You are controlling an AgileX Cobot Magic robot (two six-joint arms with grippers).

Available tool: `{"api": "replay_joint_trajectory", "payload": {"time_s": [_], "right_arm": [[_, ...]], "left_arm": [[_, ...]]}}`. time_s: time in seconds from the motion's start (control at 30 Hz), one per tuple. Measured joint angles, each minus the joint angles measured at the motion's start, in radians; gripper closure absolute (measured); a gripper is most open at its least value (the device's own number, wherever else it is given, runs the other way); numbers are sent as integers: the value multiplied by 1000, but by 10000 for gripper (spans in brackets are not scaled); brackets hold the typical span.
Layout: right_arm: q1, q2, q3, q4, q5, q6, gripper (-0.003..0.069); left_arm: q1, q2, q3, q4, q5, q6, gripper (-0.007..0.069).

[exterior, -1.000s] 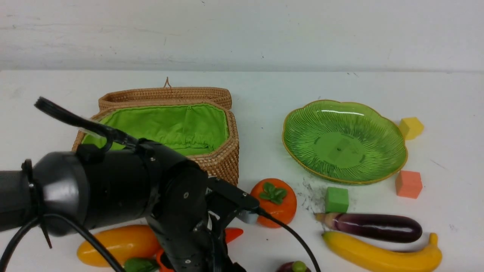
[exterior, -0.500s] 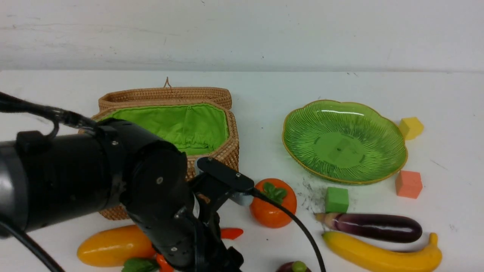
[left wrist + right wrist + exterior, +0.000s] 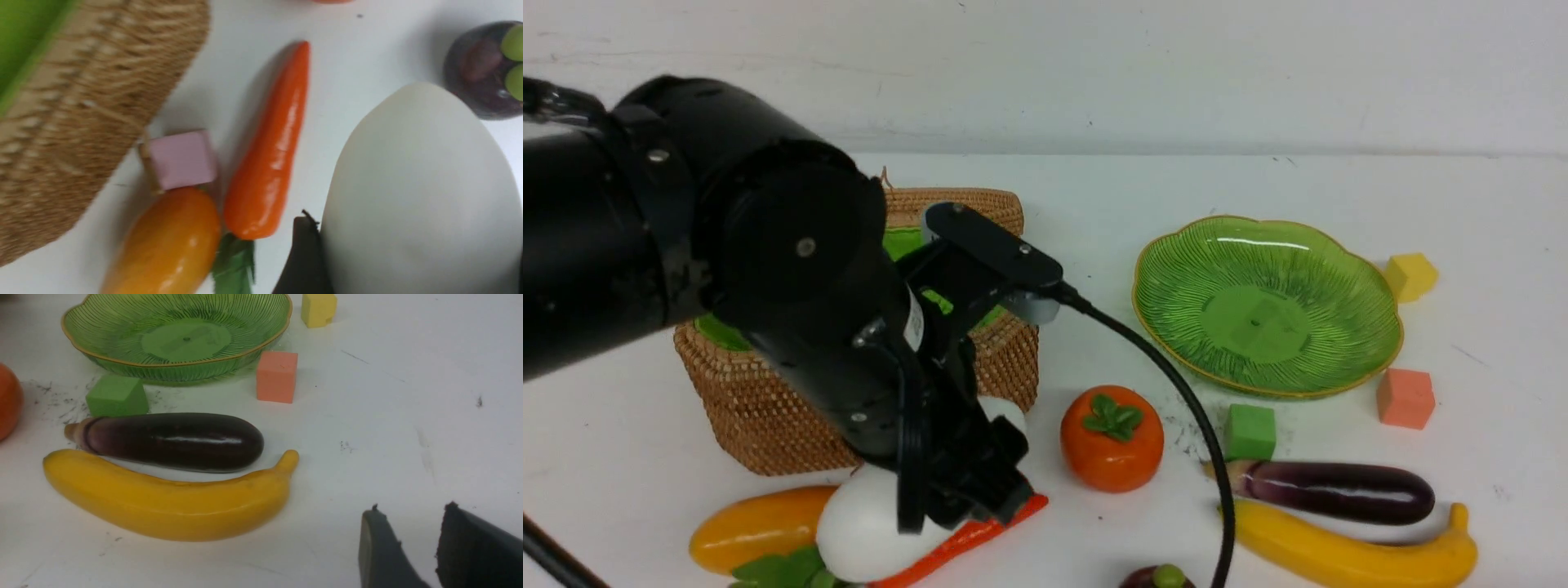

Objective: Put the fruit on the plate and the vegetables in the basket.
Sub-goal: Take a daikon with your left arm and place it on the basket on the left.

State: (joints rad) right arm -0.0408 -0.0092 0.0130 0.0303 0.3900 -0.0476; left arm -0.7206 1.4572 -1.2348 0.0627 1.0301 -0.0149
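Left gripper (image 3: 956,490) risen, white radish (image 3: 862,527) clamped between its jaws

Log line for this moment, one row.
left end effector: shut on white radish | right end effector: open, empty | plate: empty

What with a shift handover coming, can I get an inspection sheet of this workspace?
Surface: white table, dark scuffs beside the plate.
Job's things: plate empty; basket open, inside mostly hidden by the left arm; radish in the left gripper; carrot, mango, persimmon, eggplant, banana, mangosteen on the table.
Clutter: green cube, orange cube, yellow cube, pink cube, loose on the table.
Grippers: left gripper shut on the radish; right gripper open, empty.
Cables: black cable hangs from the left wrist, crossing the eggplant's stem end.
Surroundings: white wall; nothing else seen.
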Motion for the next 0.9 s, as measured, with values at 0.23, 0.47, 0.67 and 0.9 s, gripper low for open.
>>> {"api": "replay_joint_trajectory", "payload": {"time_s": [0.23, 0.47, 0.67, 0.9], "right_arm": [[0, 0, 0, 0, 0, 0, 417], [0, 0, 0, 0, 0, 0, 417], [0, 0, 0, 0, 0, 0, 417], [0, 0, 0, 1, 0, 0, 417]], "left_arm": [[130, -2, -45, 12, 1, -9, 93], [254, 5, -132, 14, -52, -11, 93], [294, 76, -163, 216, -166, 36, 93], [294, 197, -181, 448, -371, 100, 93]]}}
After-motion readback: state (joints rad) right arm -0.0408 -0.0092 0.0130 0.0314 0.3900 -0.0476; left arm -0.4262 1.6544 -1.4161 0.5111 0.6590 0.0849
